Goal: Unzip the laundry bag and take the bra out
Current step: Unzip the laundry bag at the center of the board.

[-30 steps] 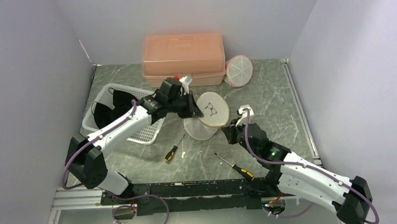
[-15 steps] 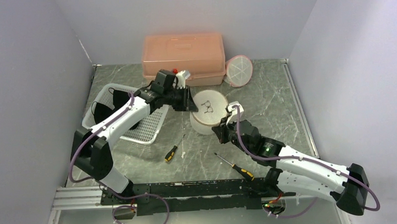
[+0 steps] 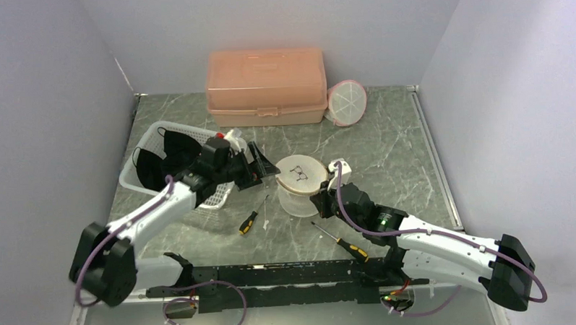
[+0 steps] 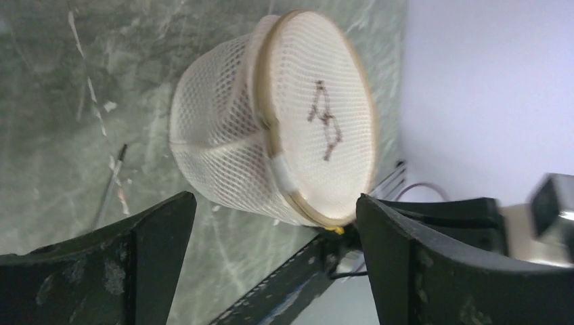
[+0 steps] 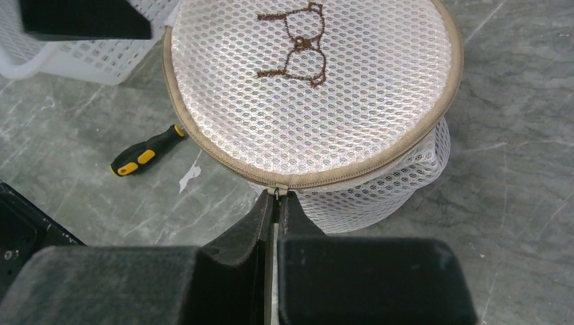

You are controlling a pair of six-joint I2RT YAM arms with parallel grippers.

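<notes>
Left jaws wide, right jaws tight on zipper pull (image 5: 276,191) (bra-emblem laundry bag (image 5: 311,101)).

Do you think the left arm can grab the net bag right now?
Probably yes. The left gripper is wide open facing the net bag, nothing between them. The right gripper pinches the zipper pull on another side, out of its way.

The laundry bag (image 3: 300,182) is being flanked mid-table — the left gripper (image 3: 263,168) just to its left, the right gripper (image 3: 322,199) at its near rim, seemingly on the zipper pull (image 5: 276,191). A basket (image 3: 128,174) is lying further left and a lidded box (image 3: 266,84) behind — one screwdriver (image 3: 247,222) is lying before the bag leftward, another screwdriver (image 3: 344,244) rightward.
</notes>
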